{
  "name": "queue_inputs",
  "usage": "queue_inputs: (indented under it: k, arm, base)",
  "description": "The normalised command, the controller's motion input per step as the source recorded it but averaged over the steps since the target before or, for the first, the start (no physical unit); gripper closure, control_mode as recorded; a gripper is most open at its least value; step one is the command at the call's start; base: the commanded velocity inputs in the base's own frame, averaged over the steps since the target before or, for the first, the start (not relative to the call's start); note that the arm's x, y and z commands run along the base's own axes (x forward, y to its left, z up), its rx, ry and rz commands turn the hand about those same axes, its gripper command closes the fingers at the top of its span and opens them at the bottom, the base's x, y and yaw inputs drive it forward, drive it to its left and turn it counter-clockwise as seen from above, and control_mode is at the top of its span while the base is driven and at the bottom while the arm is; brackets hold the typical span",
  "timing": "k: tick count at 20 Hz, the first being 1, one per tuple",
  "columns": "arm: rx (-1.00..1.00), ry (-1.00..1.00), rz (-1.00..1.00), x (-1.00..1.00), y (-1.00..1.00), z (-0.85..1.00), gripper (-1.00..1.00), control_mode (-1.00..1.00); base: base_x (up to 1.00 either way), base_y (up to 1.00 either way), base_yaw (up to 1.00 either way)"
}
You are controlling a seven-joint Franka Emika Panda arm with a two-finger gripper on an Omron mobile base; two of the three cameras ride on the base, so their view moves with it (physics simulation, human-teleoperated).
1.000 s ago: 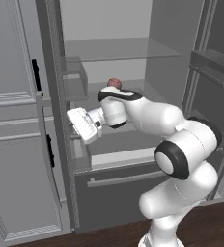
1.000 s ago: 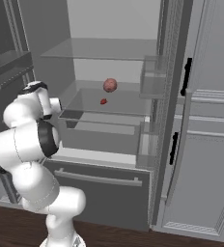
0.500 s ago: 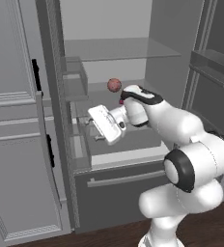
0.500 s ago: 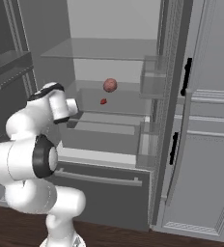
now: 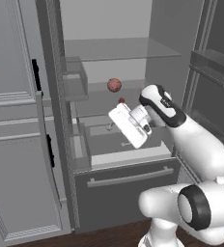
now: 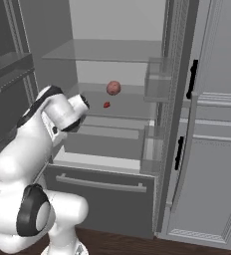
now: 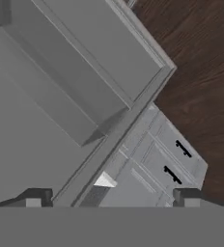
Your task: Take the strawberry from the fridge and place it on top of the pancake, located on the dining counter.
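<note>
At the left stand the panelled cabinets, then the open fridge with a drawer below. The strawberry rests on a clear shelf, and a larger pinkish ball lies just behind it. The pincer is empty with its tips apart and faces sideways toward the fridge's left door. To reach well, the hand should turn toward the shelf, rise to the strawberry and avoid the door bin.

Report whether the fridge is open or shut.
Open: the fridge shows its pale interior, clear shelves and the strawberry, with both doors swung aside.
</note>
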Motion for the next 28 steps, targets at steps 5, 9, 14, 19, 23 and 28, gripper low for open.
queue_inputs:
  k: [5, 9, 14, 19, 23, 28]
  arm:
    - [-0.57, -0.36, 0.23, -0.1, -0.76, -0.16, -1.0, -1.0]
    - [-0.45, -0.4, 0.36, 0.0, -1.0, -0.24, -1.0, -1.0]
    - [-0.46, -0.35, 0.36, 0.0, -0.94, -0.36, -1.0, -1.0]
    - [-0.16, -0.25, 0.25, -0.42, -0.59, -0.04, -1.0, -1.0]
    - [0.01, -0.09, 0.0, -0.53, 0.02, 0.0, -1.0, -1.0]
    - [-0.23, -0.14, 0.0, -0.31, 0.0, -0.1, -1.0, -1.0]
  base:
    - [0.0, 0.0, 0.0]
    - [0.0, 0.0, 0.0]
    - [0.0, 0.0, 0.0]
    - [0.0, 0.0, 0.0]
    - [0.0, 0.0, 0.0]
    - [0.0, 0.0, 0.0]
